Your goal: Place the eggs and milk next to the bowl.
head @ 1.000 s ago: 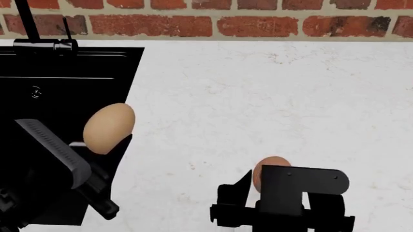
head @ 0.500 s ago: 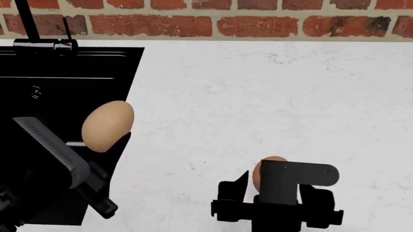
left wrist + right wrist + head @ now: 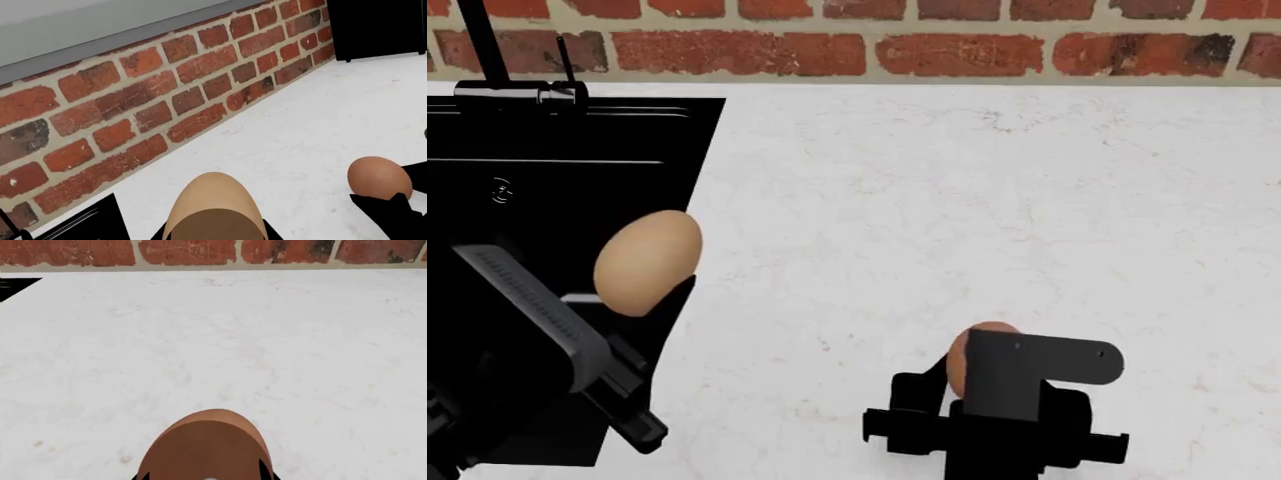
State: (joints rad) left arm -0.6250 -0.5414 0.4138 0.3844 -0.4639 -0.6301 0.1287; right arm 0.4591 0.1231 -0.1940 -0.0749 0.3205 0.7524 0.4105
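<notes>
Both tools gripping eggs over the white worktop.
Left tool (image 3: 627, 300) clamps tan egg (image 3: 647, 262), right tool (image 3: 981, 400) clamps redder egg (image 3: 968, 355); likely fragile, slippery shells, hold gently mid-body.

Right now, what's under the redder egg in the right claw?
Around the redder egg, only bare white counter shows. The spot straight beneath is covered by the egg and the right claw, so I can't tell if it touches down.

one egg (image 3: 647, 263) left over sink (image 3: 561, 160) edge; other egg (image 3: 981, 345) right over counter (image 3: 961, 200).
</notes>
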